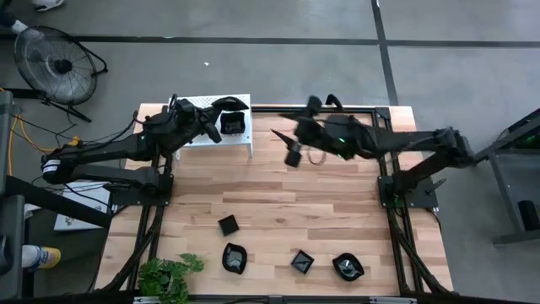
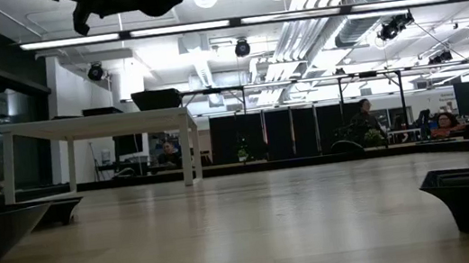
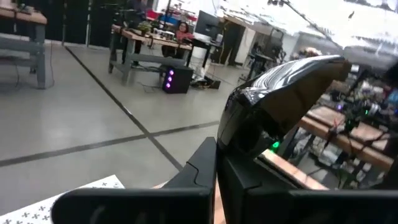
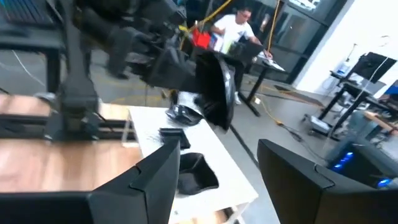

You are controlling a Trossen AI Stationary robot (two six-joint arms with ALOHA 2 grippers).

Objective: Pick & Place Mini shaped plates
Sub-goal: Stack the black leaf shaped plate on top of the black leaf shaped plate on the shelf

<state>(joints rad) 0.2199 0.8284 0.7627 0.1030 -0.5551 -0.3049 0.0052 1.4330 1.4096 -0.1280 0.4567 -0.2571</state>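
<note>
Four plates lay in a row near the table's [image 1: 278,181] front edge: a square one [image 1: 228,225], a wavy one [image 1: 234,257], another square [image 1: 302,261] and a leaf-shaped one [image 1: 347,267]. The left gripper [image 1: 221,110] was clamped on a fifth plate [image 1: 231,105] above the white shelf [image 1: 196,104], where at least one more plate [image 1: 233,125] sat. The right gripper [image 1: 283,138] hung part open and empty beside the shelf.

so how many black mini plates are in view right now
6 at least: four along the table's near edge, one on the white shelf, one held in the left gripper. More may be hidden.
</note>
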